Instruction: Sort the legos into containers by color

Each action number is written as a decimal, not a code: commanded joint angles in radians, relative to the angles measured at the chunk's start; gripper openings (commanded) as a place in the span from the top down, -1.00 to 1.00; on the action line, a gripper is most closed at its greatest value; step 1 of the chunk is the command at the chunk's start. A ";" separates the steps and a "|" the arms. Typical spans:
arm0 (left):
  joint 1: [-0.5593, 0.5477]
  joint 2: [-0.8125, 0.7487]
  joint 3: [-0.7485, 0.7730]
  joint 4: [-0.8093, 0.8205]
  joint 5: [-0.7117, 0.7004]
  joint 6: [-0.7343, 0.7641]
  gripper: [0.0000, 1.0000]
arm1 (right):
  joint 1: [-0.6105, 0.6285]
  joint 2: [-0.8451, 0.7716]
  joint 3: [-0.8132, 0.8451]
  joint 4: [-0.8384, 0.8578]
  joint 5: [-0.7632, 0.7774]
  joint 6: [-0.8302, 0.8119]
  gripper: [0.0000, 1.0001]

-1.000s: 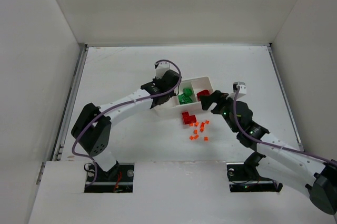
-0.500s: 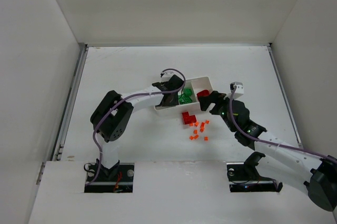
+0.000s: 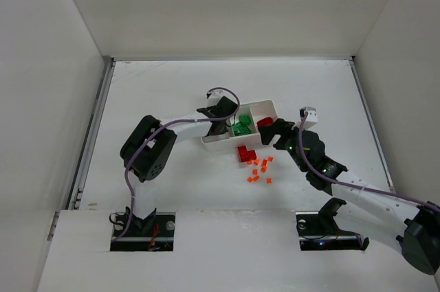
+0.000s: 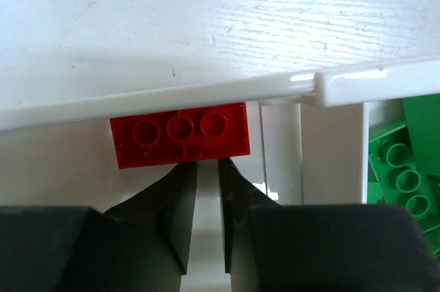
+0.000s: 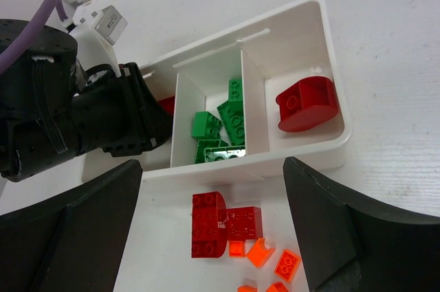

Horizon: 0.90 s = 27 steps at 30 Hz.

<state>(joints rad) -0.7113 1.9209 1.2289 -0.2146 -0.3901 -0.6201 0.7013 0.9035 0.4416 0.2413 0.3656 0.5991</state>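
The white tray (image 3: 227, 143) has three compartments. My left gripper (image 3: 221, 121) reaches down into the left compartment. In the left wrist view its jaws (image 4: 206, 167) stand a narrow gap apart with nothing between them, tips at the near edge of a red brick (image 4: 180, 134) lying against the tray wall (image 4: 206, 93). Green bricks (image 5: 223, 124) fill the middle compartment. A rounded red brick (image 5: 307, 103) lies in the right one. My right gripper (image 3: 273, 132) hovers wide open and empty (image 5: 220, 237) over two red bricks (image 5: 223, 223) and orange bits (image 5: 265, 254) on the table.
The loose red bricks (image 3: 245, 154) and orange bits (image 3: 260, 170) lie just in front of the tray, between the two arms. The left arm's wrist (image 5: 69, 120) covers most of the left compartment. White walls enclose the table on three sides.
The left arm has folded its elbow in and lowered its gripper into the left compartment; it has hardly moved over the last half second. The right gripper has barely shifted.
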 commanded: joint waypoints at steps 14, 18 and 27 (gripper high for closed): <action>-0.032 -0.184 -0.032 -0.028 -0.056 0.043 0.85 | 0.005 -0.005 0.017 0.056 -0.005 -0.001 -0.79; -0.032 -0.226 -0.045 -0.039 -0.062 0.045 0.86 | 0.005 -0.003 0.017 0.056 -0.005 -0.001 -0.79; -0.027 -0.280 -0.045 -0.057 -0.067 0.066 0.81 | 0.005 -0.003 0.017 0.058 -0.004 -0.001 -0.79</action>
<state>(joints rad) -0.7395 1.6836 1.1893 -0.2481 -0.4389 -0.5785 0.7013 0.9035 0.4416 0.2417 0.3653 0.5995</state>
